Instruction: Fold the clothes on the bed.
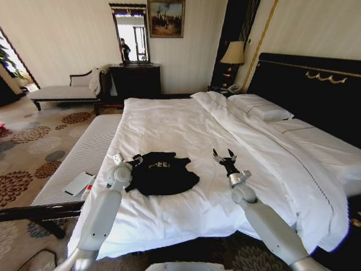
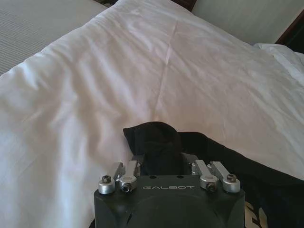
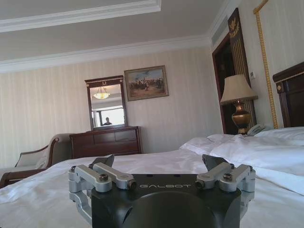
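Lying crumpled on the white sheet, the black T-shirt (image 1: 163,172) sat near the foot edge of the bed (image 1: 169,127), well short of the pillows, its white lettering partly showing. At the shirt's left edge, the left claw (image 1: 135,160) was pinching a bunched corner of the fabric; the wrist view showed dark cloth (image 2: 159,147) tucked between its fingers. Off to the shirt's other side, the right claw (image 1: 224,156) hovered over bare sheet, spread and holding nothing. Judging from this, the fold was barely begun. Doing it well probably called for lifting the pinched corner just enough to clear the sheet, so the bedding did not drag along, then smoothing the shirt flat first.
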